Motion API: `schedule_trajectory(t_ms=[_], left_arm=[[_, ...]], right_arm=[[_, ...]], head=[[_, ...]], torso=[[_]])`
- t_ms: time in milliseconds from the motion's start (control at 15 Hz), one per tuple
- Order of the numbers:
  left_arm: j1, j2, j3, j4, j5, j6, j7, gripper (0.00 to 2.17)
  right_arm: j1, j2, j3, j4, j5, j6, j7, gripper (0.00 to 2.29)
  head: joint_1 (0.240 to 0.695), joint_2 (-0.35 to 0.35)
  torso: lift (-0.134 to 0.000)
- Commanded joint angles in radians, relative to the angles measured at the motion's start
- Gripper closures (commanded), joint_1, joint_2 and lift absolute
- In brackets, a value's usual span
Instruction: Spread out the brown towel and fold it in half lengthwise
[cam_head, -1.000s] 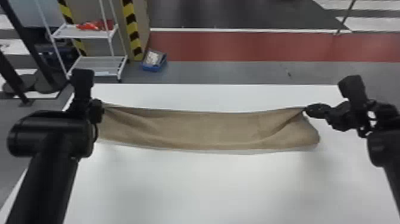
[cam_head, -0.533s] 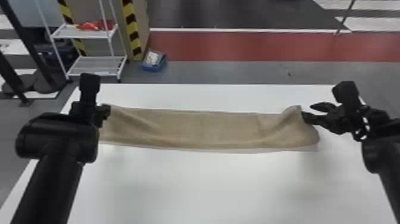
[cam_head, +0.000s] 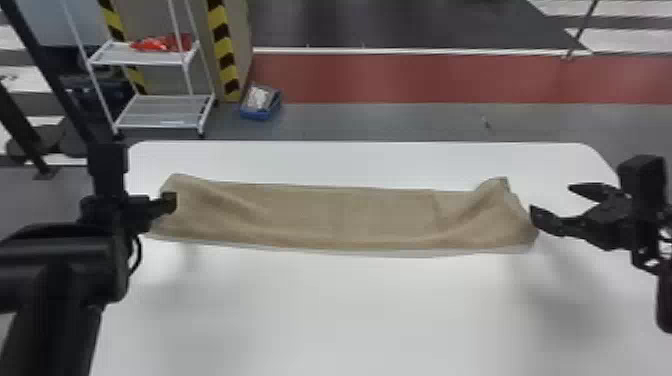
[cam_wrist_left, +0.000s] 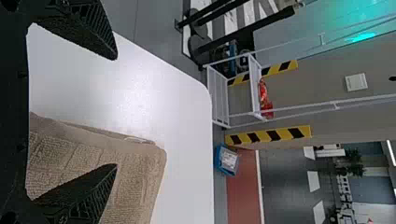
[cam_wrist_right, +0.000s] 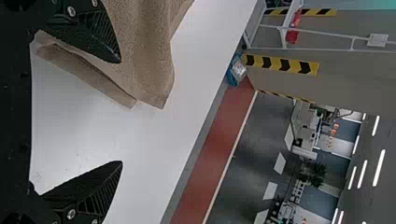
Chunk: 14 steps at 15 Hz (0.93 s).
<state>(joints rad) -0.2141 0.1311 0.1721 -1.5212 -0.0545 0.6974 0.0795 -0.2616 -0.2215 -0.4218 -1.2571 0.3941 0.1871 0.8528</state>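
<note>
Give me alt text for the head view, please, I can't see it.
A long, wrinkled strip of brown cloth towel lies across a white table with rounded corners. The black left claw is over its left end; the open black right claw is beside its right end.

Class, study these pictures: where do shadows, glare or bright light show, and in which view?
Head view: a soft shadow lies on the smooth white tabletop near the black right gripper, a fainter one by the left end of the brown cloth towel. Left wrist view: glare whitens the tabletop beyond the towel. Right wrist view: long white strip lights glow in the background.
</note>
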Motion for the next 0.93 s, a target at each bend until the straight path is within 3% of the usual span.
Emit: schedule_trajectory(t_ms=[0, 133, 333, 733, 867], left_arm=[[0.03, 0.01, 0.052, -0.008, 0.068, -0.02, -0.027, 0.07], [0.039, 0.013, 0.081, -0.004, 0.125, -0.045, -0.072, 0.08], [0.05, 0.013, 0.093, -0.004, 0.136, -0.045, -0.113, 0.16], [0.074, 0.024, 0.083, -0.001, 0.134, -0.118, -0.124, 0.21], [0.076, 0.027, 0.073, 0.006, 0.127, -0.127, -0.124, 0.22]], right_arm=[[0.041, 0.001, -0.035, -0.016, -0.064, 0.042, 0.022, 0.13], [0.048, 0.007, -0.031, -0.016, -0.08, 0.052, 0.022, 0.15], [0.05, 0.05, -0.037, -0.03, -0.126, 0.073, 0.042, 0.19], [-0.001, 0.053, -0.034, -0.016, -0.225, 0.226, 0.061, 0.2], [-0.024, 0.054, -0.021, 0.008, -0.204, 0.266, 0.06, 0.39]], head=[[0.695, -0.003], [0.695, -0.003], [0.695, 0.008], [0.695, 0.033], [0.695, 0.042]], torso=[[-0.122], [-0.122], [-0.122], [-0.122], [-0.122]])
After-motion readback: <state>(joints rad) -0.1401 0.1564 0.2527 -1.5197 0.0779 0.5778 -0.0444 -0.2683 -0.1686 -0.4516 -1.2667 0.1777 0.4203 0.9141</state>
